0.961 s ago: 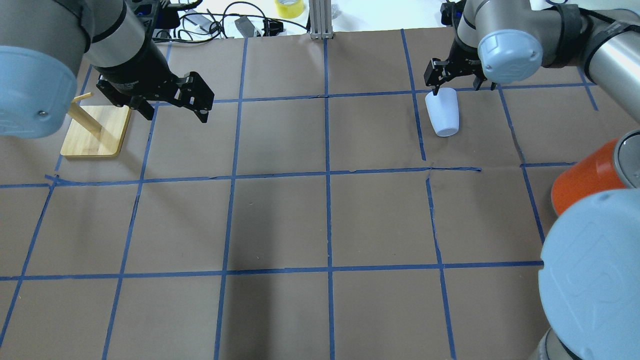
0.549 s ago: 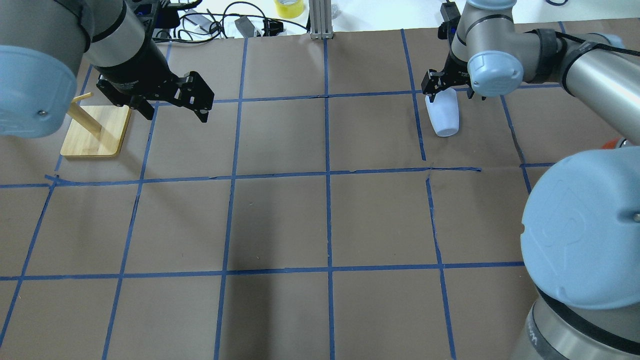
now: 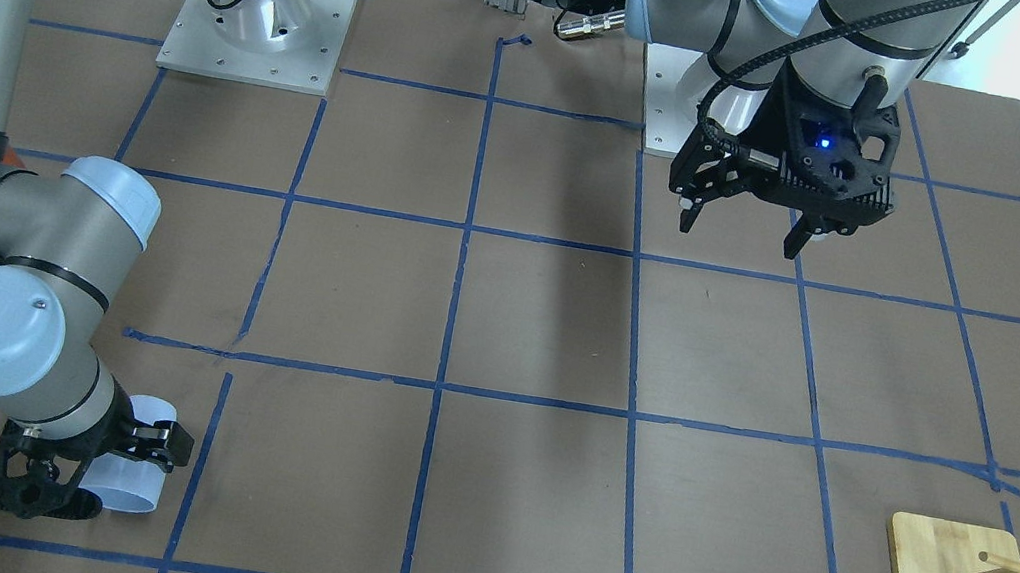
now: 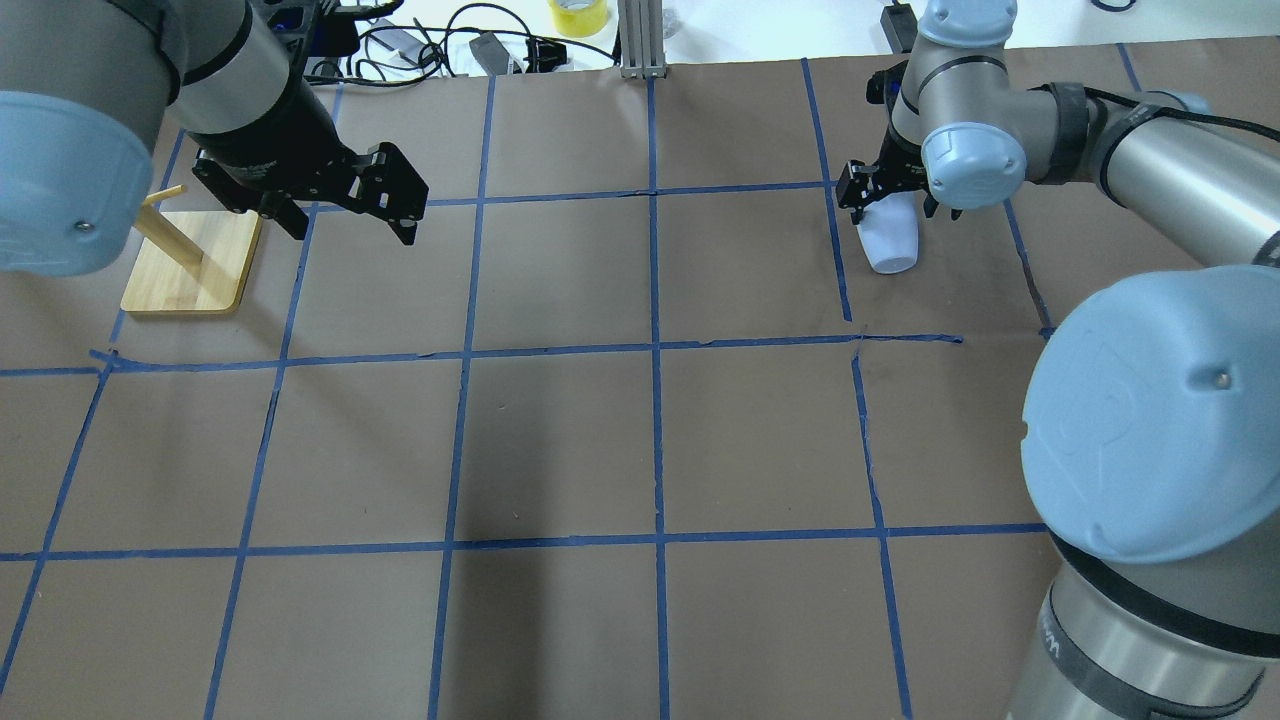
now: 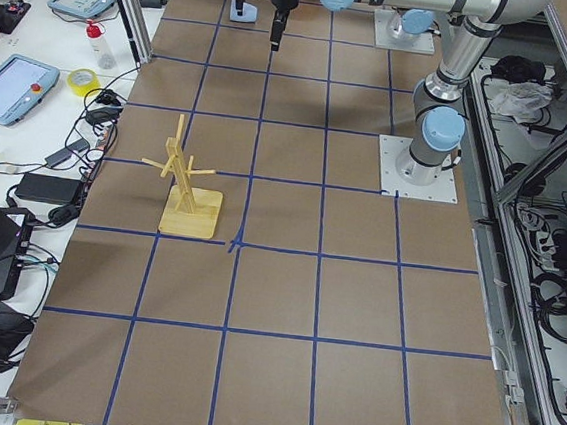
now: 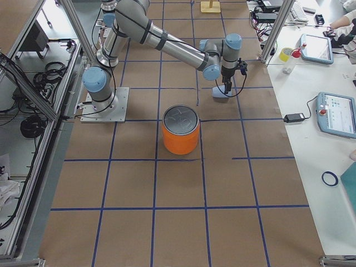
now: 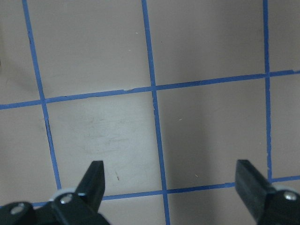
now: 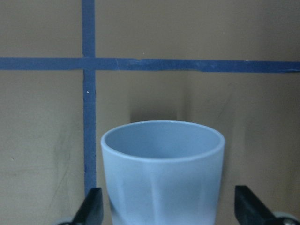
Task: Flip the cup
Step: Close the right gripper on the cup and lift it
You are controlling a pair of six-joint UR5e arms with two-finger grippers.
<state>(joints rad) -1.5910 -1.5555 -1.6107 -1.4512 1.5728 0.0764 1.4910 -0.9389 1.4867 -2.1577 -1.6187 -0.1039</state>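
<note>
Between spread fingers [image 8: 93,208] of right tool [image 8: 169,206]: cup [image 8: 161,168], lying on its side on counter [image 8: 37,140], mouth open toward wrist camera; whether fingers touch it unclear. Just beyond cup: blue tape cross [image 8: 88,63]. Left tool [image 7: 169,173] hangs over taped counter, fingers wide apart, wooden stand [image 4: 190,265] close beside.

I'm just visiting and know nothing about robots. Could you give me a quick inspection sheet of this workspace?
Surface: brown paper table gridded with blue tape.
Job's things: pale blue cup, opening showing in right wrist view.
Clutter: orange can; wooden peg stand.
Grippers: right gripper open, straddling the cup; left gripper open, empty.
Cables: tangle at table's far edge.
Surroundings: yellow tape roll; touchscreen pendant on side bench.
</note>
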